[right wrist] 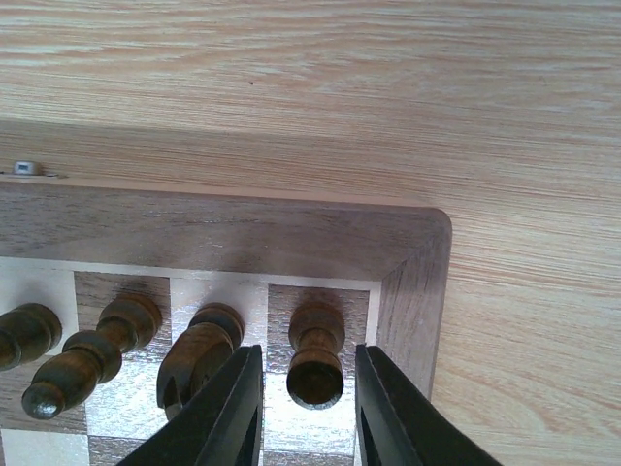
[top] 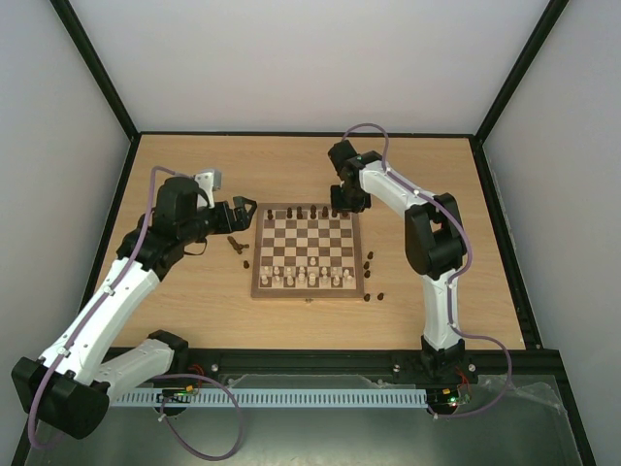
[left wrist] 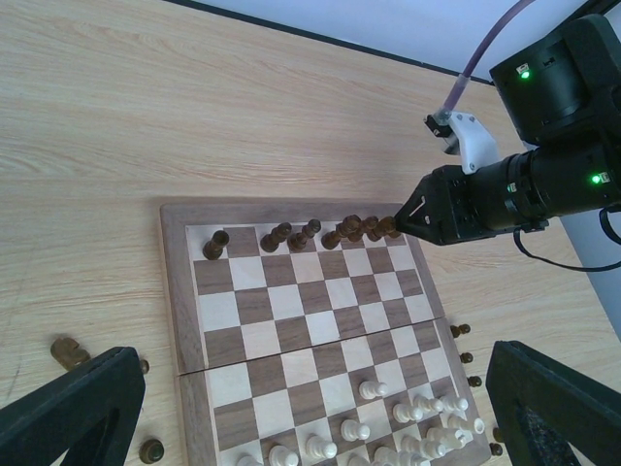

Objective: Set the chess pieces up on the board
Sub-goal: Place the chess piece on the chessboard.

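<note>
The board (top: 309,249) lies mid-table. Several dark chess pieces (top: 312,211) stand along its far row. Others lie loose on the table left (top: 236,245) and right (top: 370,260) of it. My right gripper (top: 340,206) is at the far right corner, and its tip (left wrist: 412,216) shows in the left wrist view. In the right wrist view its jaws (right wrist: 310,355) are open, standing either side of one upright dark piece (right wrist: 317,325) on the corner square with a gap on each side. My left gripper (top: 243,212) hovers open and empty at the board's left edge (left wrist: 175,320).
Pale chessmen (top: 310,277) fill the board's near rows. Loose dark pieces lie by the left gripper (left wrist: 66,351) and off the board's right edge (left wrist: 460,330). Neighbouring dark pieces (right wrist: 199,345) stand close to the right gripper's left finger. Dark frame rails edge the table.
</note>
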Available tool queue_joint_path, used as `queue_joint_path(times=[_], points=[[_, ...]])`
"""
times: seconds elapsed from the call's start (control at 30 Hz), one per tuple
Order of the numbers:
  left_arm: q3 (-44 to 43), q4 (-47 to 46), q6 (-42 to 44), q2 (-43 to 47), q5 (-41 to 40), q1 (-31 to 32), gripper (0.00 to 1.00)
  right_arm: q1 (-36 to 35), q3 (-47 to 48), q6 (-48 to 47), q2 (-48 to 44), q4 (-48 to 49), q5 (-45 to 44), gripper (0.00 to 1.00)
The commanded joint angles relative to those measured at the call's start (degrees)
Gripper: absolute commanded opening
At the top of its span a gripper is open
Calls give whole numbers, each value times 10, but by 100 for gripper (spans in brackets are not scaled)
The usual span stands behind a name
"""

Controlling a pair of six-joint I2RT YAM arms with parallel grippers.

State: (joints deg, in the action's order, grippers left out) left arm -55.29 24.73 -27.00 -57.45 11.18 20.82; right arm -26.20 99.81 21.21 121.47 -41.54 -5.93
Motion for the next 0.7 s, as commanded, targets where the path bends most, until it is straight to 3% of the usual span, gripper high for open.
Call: queue_joint_path(times=[0.0,0.13,0.4,0.67], points=[[-2,-14,4,0,9,-4,100,1,9,-3,-9,-24,-5,29],[-3,-12,3,1,10,-4,99,2,9,-1,-17,-27,-11,30],[-4,-9,4,4,16,-4,99,2,-40,16,-89,-9,-51,54],[-15,10,13,20,10,-4,100,4,-143,33,-221,23,-75,69]])
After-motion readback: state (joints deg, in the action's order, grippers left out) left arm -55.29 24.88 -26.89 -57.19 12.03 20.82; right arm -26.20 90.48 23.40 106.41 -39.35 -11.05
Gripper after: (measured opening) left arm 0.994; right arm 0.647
